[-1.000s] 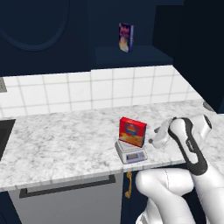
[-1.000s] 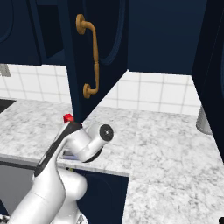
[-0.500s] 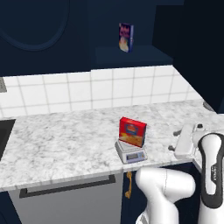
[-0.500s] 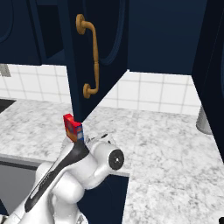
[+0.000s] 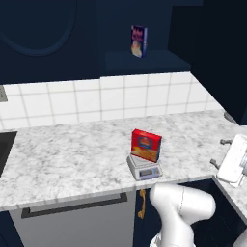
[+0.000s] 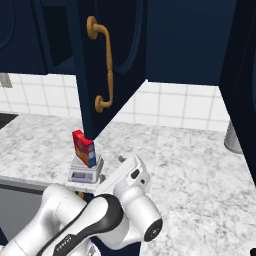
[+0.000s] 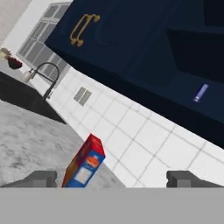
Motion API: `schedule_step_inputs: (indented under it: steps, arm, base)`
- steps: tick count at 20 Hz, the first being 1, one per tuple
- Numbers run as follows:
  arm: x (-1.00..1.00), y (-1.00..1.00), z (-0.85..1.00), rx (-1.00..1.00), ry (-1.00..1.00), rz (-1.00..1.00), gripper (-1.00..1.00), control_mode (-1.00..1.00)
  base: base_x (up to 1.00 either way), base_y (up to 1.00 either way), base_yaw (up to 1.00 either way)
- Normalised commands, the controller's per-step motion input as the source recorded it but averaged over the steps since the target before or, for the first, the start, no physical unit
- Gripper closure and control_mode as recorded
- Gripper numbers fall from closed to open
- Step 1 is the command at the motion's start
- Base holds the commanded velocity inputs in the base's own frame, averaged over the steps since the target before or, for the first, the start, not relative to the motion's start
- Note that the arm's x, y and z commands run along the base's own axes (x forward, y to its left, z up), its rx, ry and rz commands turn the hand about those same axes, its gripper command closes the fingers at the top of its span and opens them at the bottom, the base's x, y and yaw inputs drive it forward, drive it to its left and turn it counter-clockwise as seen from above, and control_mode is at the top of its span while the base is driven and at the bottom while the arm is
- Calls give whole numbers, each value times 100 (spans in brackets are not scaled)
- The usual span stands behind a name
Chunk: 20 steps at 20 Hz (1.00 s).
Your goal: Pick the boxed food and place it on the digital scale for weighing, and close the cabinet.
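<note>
The arm has swung right, away from the digital scale (image 5: 144,168); the boxed food (image 5: 145,145) stands on it. The pincer (image 7: 111,179), apparently wide open, holds nothing. The cabinet (image 6: 107,65) door remains open.

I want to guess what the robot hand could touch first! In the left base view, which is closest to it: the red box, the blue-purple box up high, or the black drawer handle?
1. boxed food, on the scale, left of the gripper.
2. drawer handle, lower left.
3. blue-purple box, up in the cabinet.

Boxed food (image 6: 84,148) upright on digital scale (image 6: 85,171) (cabinet (image 6: 107,65) door open).
</note>
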Motion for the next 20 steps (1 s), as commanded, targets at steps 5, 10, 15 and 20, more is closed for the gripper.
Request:
schedule_step_inputs:
  steps: [5, 10, 15, 20]
  arm:
    - [1, -60, 53, 0, -16, 0, -100, -100]
    - [7, -63, 47, 0, -12, 0, -100, -100]
    - [33, -49, 19, -2, -21, 0, -100, -100]
    - [63, -30, 15, -3, -33, 0, -100, -100]
  base:
    - [0, 0, 0]
    - [0, 0, 0]
    - [0, 0, 0]
    - [0, 0, 0]
